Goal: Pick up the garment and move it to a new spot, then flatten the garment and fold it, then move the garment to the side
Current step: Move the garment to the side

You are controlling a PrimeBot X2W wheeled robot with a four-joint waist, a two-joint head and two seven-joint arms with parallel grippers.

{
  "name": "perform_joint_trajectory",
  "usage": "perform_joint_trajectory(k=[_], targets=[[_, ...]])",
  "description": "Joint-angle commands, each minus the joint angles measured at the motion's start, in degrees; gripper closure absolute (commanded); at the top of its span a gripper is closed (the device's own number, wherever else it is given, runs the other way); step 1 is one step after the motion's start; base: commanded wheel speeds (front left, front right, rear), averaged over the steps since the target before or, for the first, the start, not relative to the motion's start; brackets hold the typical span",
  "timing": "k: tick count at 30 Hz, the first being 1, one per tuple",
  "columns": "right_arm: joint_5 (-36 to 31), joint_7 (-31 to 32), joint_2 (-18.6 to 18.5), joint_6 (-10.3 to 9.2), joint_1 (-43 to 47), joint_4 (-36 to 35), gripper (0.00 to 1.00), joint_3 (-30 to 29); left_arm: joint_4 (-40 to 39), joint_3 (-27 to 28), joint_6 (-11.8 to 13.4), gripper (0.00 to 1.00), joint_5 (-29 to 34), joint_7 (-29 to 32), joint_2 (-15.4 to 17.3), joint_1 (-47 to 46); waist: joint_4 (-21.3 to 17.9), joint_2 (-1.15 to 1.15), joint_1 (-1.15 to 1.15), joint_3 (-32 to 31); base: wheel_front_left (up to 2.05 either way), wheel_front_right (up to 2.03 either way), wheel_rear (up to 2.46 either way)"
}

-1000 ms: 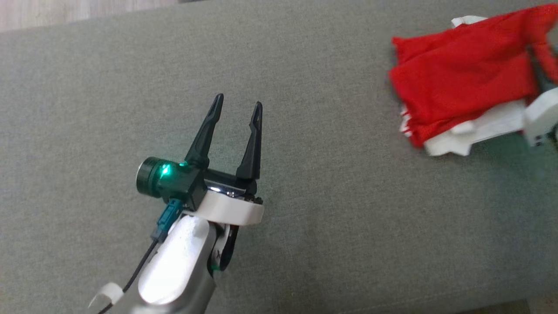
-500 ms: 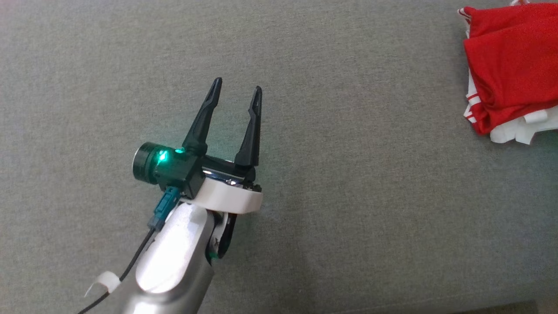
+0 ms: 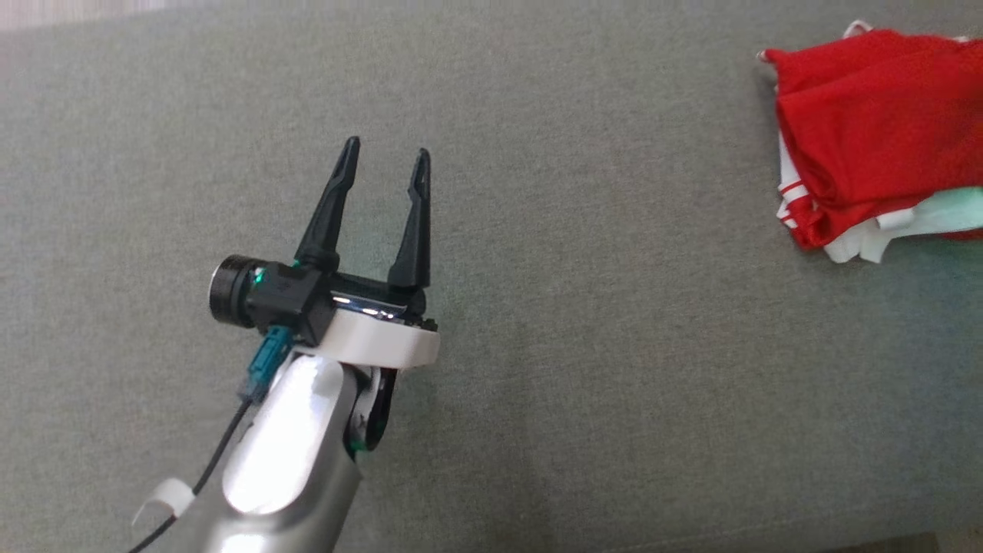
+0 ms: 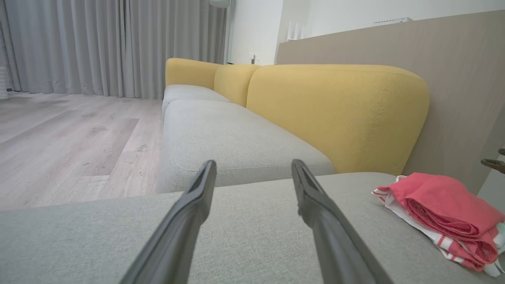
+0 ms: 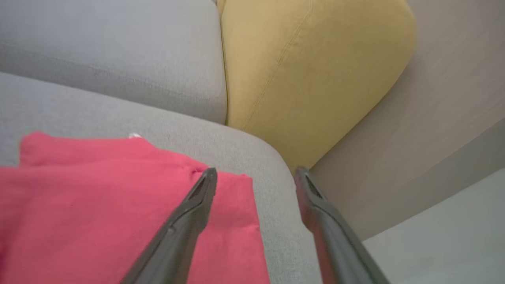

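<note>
The garment (image 3: 868, 130) is red with white striped trim and lies folded in a compact pile on the grey seat cushion (image 3: 614, 346), at the far right of the head view. My left gripper (image 3: 386, 148) hovers open over bare cushion well to the left of it, nothing between its fingers. In the left wrist view the left gripper (image 4: 253, 163) points along the sofa, with the garment (image 4: 442, 205) at lower right. My right gripper (image 5: 256, 170) stands open above the garment's (image 5: 98, 205) edge near the cushion's corner, holding nothing.
A yellow backrest (image 4: 335, 110) rises behind the neighbouring seat, and a beige wall panel (image 4: 453, 79) stands just beyond the garment. Wooden floor (image 4: 59, 138) and grey curtains lie past the sofa's front edge. The cushion's rounded corner (image 5: 276, 165) is close to the right gripper.
The right gripper's pale body, against the garment's right side a second ago, has left the head view, and the garment lies by itself. The head camera has shifted. The left gripper stays open.
</note>
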Motion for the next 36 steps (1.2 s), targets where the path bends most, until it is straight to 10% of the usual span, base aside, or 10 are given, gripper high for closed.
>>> perform_joint_trajectory(k=[1, 20, 36], targets=[[-0.21, -1.15, 0.31, -0.04, -1.62, -2.71, 0.00, 0.72, -2.06, 2.68, -0.03, 0.00, 0.51, -0.29, 0.41, 0.17, -0.51, 0.00, 0.00, -2.00, 0.00, 0.00, 0.00], [12.40, -1.75, 14.39, -0.04, 3.72, -22.46, 0.00, 7.22, -4.44, 12.20, -0.58, 0.00, 0.08, -0.29, 0.41, 8.92, 2.66, 0.00, 0.00, -12.53, 0.00, 0.00, 0.00], [15.70, -7.33, 24.16, -0.04, 29.67, -28.89, 0.00, 6.95, -2.47, 14.05, -1.89, 0.00, -2.00, -0.29, 0.41, 16.72, 4.85, 0.00, 0.00, -16.46, 0.00, 0.00, 0.00]])
